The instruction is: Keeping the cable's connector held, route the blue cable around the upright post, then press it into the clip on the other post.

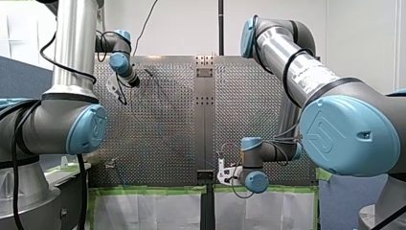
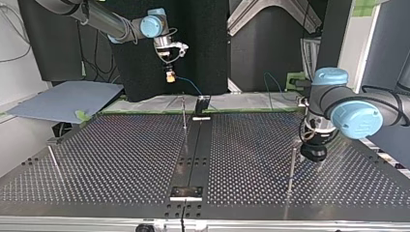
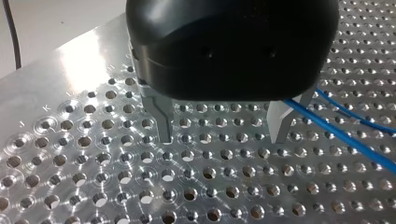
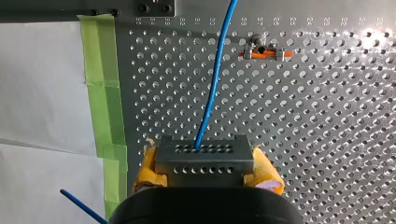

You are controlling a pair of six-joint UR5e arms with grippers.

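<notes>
Yellow pads (image 4: 267, 175) of my right gripper (image 4: 206, 168) clamp the grey connector (image 4: 205, 153), upper left in top view; blue cable (image 4: 212, 88) runs ahead. My left gripper (image 3: 222, 137) gapes empty, cable just outside one finger

Front view: even room light, wall (image 1: 182, 26) bright. Long highlight runs down my left arm's metal tube (image 1: 72, 38). Table (image 1: 158, 124) mid-grey with a speckled sheen.
Top view: backdrop (image 2: 203, 43) dark, table's far strip brighter. Post (image 2: 292, 164) faintly mirrored in the plate.
Left wrist view: strong glare patch on the table beside the left gripper (image 3: 222, 139); its black housing softly lit, screw holes visible.
Right wrist view: glare along the table's far corner. White sheet (image 4: 42, 93) nearly blown out.
</notes>
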